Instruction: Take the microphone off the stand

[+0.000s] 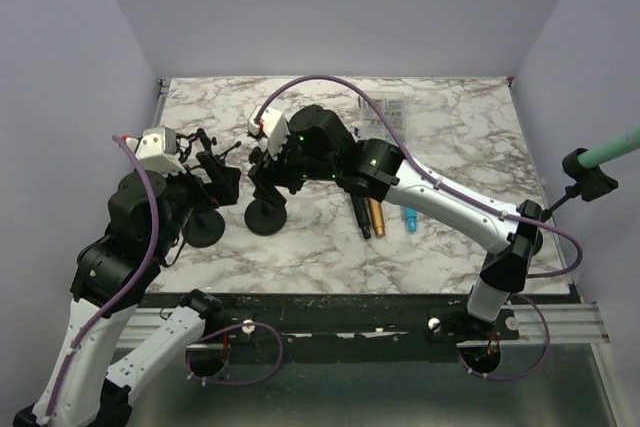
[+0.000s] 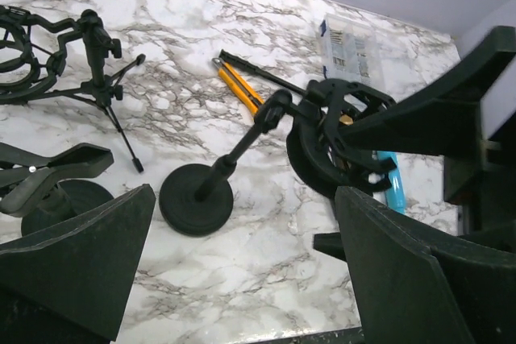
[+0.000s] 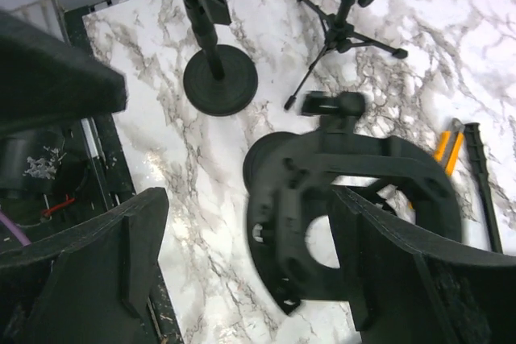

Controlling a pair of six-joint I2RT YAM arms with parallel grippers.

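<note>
A gold glint of a thing on the table (image 2: 345,120) shows through the black ring mount (image 2: 310,159) on the round-base stand (image 2: 196,199), right of centre in the left wrist view. The right gripper (image 3: 248,199) spreads its jaws around the mount, unclamped. The left gripper (image 2: 246,199) hangs released beside the stand.

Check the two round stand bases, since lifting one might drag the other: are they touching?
Apart. The top external view shows a strip of marble table between the left round base and the right round base.
</note>
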